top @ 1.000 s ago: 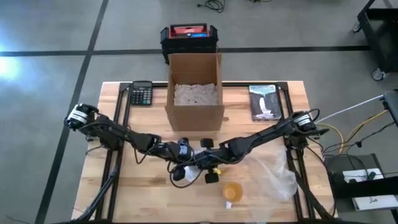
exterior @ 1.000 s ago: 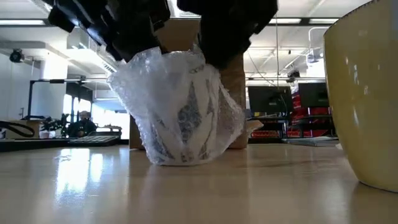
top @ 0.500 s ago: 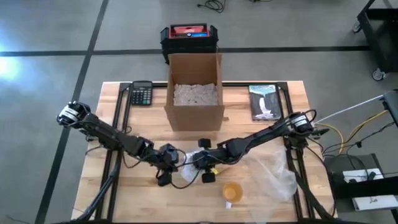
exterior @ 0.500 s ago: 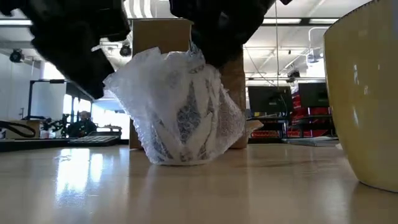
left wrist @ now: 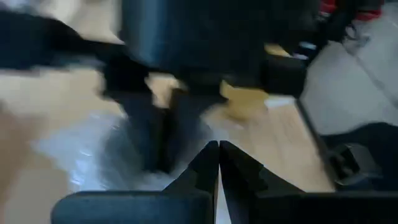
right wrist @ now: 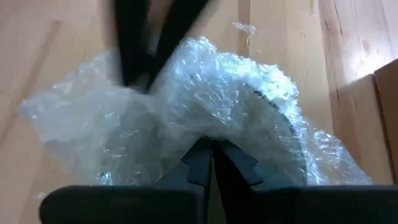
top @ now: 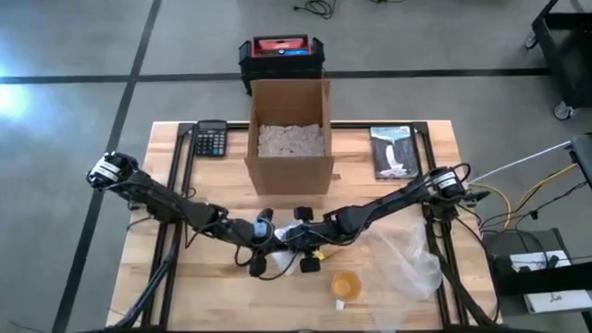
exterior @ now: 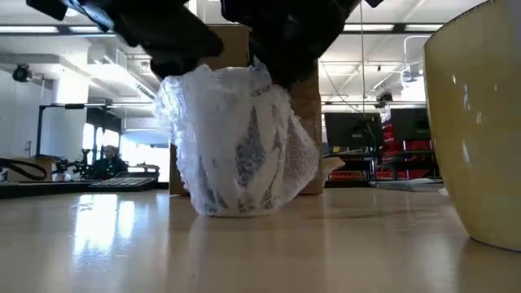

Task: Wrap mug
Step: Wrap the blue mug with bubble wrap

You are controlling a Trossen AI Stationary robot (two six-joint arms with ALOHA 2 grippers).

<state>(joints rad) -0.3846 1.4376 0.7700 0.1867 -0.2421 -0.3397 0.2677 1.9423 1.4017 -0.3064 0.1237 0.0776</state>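
Note:
A mug wrapped in clear bubble wrap stands upright on the wooden table, near its middle. My right gripper is above it, shut on the wrap. My left gripper is shut and comes at the bundle's upper left side. The mug's patterned wall shows dimly through the wrap. A bare yellow mug stands near the front edge, large at the right of the low view. My left gripper presses its shut fingers against the wrap's upper left part, slanting down from the table's left. Whether any wrap sits between the fingers cannot be told. My right gripper pinches a gathered fold of bubble wrap at the bundle's top between its two fingers. It comes slanting down from the table's right. The bundle stands on the table below it.
An open cardboard box with filling stands behind the mug. A calculator lies at the far left, a book at the far right. A loose sheet of bubble wrap lies at the right front. A black and red case sits beyond the table.
My left gripper drew away toward the table's left, then came back toward the wrapped mug. The wrap's left flap, which stuck out sideways before, now lies pushed in against the mug. My right gripper has kept its hold at the top.

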